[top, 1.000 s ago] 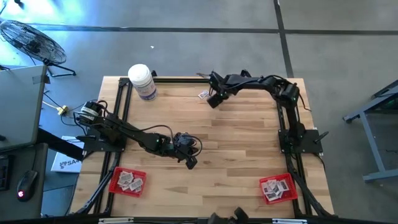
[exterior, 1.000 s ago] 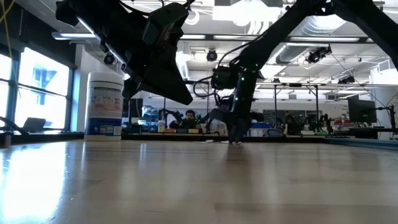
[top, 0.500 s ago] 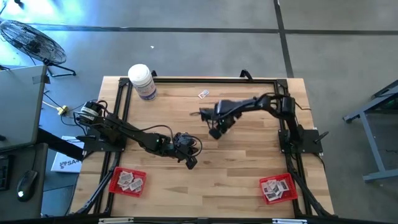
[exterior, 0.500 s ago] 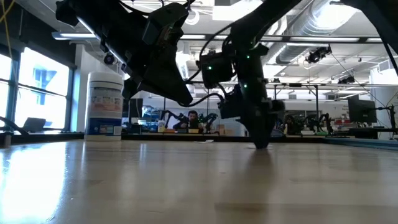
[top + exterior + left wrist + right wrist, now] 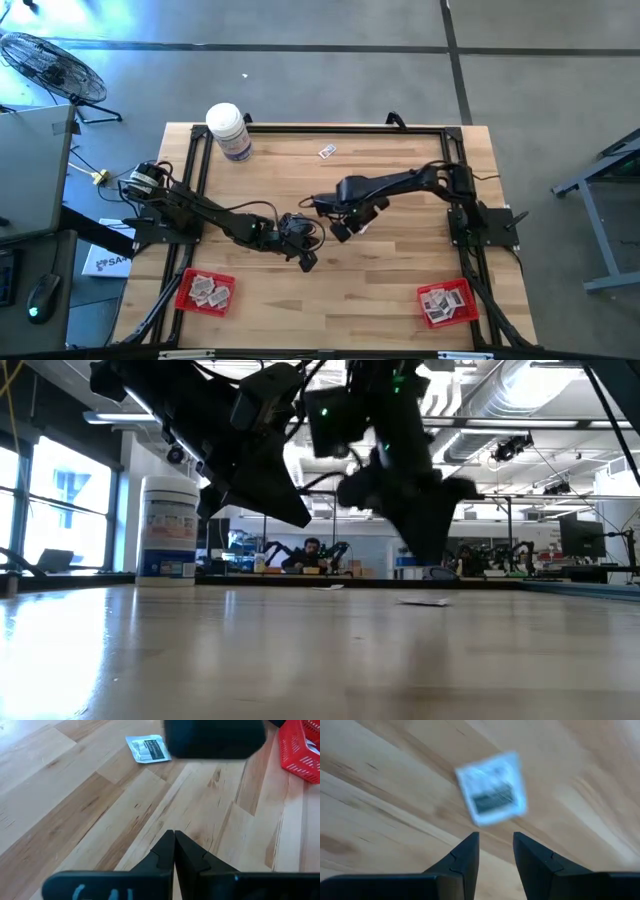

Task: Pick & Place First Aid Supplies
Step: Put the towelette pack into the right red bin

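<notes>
Both dark arms reach toward the middle of the bench [image 5: 400, 290] from their mounts on opposite sides. The left arm stretches low and nearly straight, its left tool [image 5: 307, 262] pinched fully closed, fingertips [image 5: 173, 842] pressed together. The right arm bends at the elbow and extends inward, its right tool [image 5: 339, 231] angled downward close by, fingers [image 5: 470, 851] parted with a clear gap between them.

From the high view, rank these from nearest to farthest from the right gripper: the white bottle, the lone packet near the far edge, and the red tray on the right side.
1. Lone packet, toward the far edge, nearest to the right gripper at mid-table.
2. Red tray, at the near right corner.
3. White bottle, at the far left corner, slightly farther.
</notes>
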Action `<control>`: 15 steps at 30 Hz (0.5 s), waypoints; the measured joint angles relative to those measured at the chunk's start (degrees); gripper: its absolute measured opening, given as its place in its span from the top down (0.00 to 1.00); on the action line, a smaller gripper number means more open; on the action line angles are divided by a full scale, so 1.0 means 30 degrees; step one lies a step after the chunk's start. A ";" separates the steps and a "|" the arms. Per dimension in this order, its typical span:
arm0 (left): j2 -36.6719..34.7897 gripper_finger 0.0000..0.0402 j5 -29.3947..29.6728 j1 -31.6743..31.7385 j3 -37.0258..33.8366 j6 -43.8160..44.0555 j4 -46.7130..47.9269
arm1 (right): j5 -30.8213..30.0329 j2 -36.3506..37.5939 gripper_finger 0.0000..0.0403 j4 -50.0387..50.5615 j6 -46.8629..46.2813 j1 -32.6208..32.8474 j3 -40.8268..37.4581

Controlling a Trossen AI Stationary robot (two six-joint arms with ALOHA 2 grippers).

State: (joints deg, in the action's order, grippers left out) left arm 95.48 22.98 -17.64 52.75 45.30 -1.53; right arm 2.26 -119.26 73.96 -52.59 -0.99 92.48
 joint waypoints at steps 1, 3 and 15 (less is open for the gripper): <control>0.0000 1.00 -0.0007 -0.0003 0.0000 -0.0004 -0.0011 | -0.0072 0.0111 0.72 0.0698 0.0043 0.0057 0.0124; 0.0000 1.00 -0.0006 0.0004 0.0000 -0.0007 -0.0012 | 0.0028 0.0309 0.72 0.1751 0.0108 0.0158 -0.0037; 0.0000 1.00 -0.0110 -0.0003 0.0007 -0.0001 -0.0018 | -0.0402 0.5982 0.72 -0.2034 -0.3908 -0.0425 -0.9303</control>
State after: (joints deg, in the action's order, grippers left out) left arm 95.48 22.65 -17.65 52.77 45.30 -1.58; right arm 1.05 -101.31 67.86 -64.31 -2.26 64.57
